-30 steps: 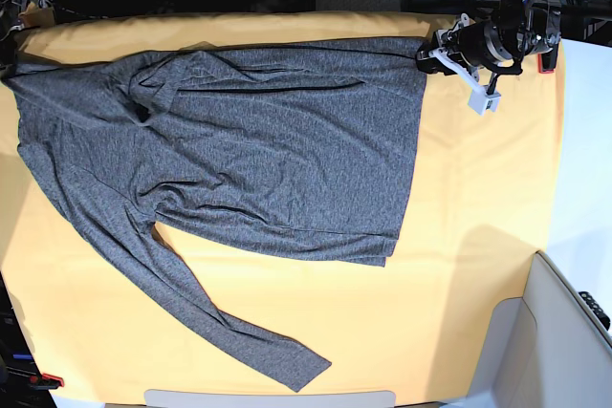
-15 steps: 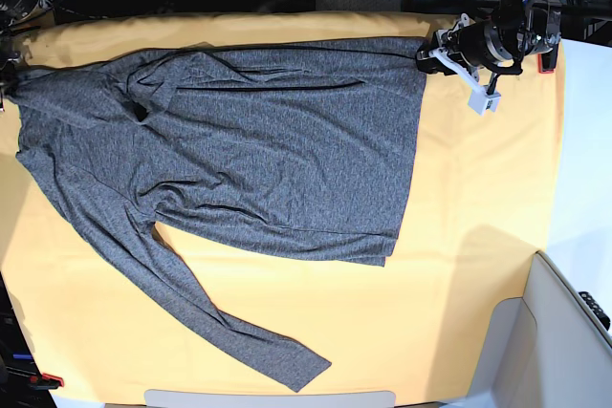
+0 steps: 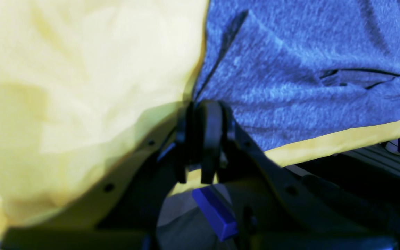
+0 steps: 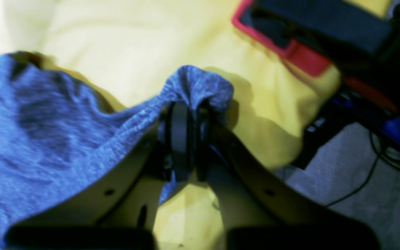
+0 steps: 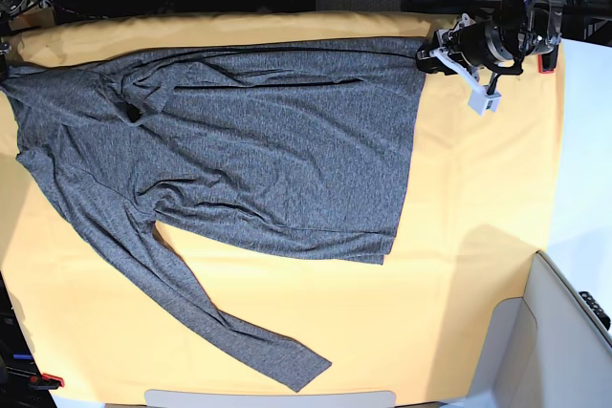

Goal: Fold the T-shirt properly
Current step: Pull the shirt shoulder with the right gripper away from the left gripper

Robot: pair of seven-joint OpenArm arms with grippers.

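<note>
On the yellow-draped counter (image 5: 478, 236) the T-shirt (image 5: 249, 150) lies with its long axis from nine to three o'clock. At nine, the right gripper's (image 4: 182, 114) jaws are clenched on a bunched shoulder fold; at three, the left gripper's (image 3: 200, 114) jaws pinch the hem corner.

T-shirt (image 5: 249, 140): heathered charcoal grey, no print; looks bluish in wrist views. Cloth (image 5: 478, 236) under it: plain yellow. Gripper fingers (image 3: 210, 132): black. Red-edged object (image 4: 283, 52) at cloth edge.
</note>
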